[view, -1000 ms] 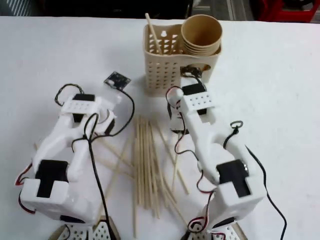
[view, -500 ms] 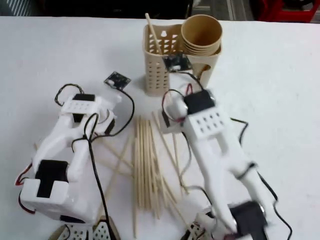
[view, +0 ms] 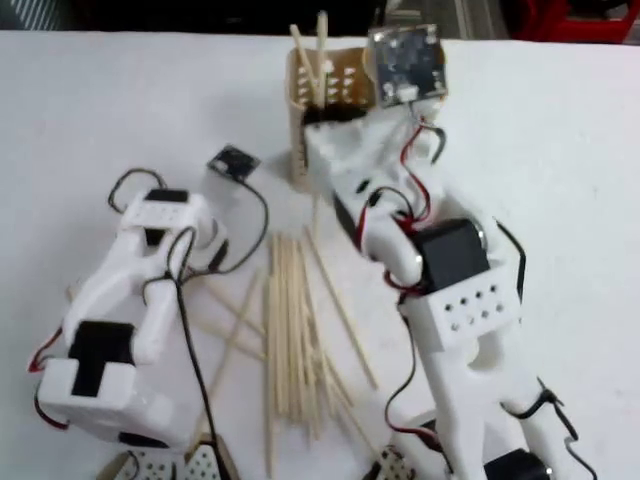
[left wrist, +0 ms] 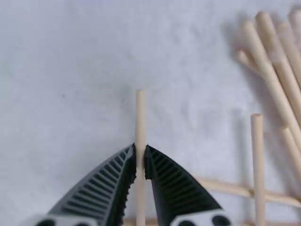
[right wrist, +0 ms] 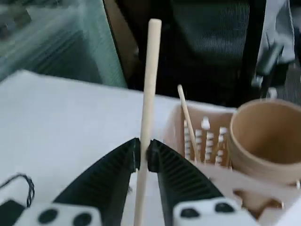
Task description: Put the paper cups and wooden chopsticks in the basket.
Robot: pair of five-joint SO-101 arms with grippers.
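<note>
Now the right tool [right wrist: 143, 153] pinches an upright chopstick [right wrist: 151, 70] just beside the basket [right wrist: 197, 141], where a cup [right wrist: 265, 136] and a leaning stick [right wrist: 187, 115] sit. The left tool [left wrist: 140, 157] is clamped on a flat chopstick [left wrist: 140, 117] lying on the desk [left wrist: 70, 70], near the loose pile [view: 290, 320].

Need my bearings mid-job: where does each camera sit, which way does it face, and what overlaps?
High view: fixed above the table, looking down on left arm, right arm, loose chopsticks and basket.
Left wrist view: on the left arm, facing down at the table; left gripper shut on a chopstick.
Right wrist view: on the right arm, facing across toward basket and paper cups; right gripper shut on a raised chopstick.
Shared: high and right wrist views both show the basket and raised chopstick.
</note>
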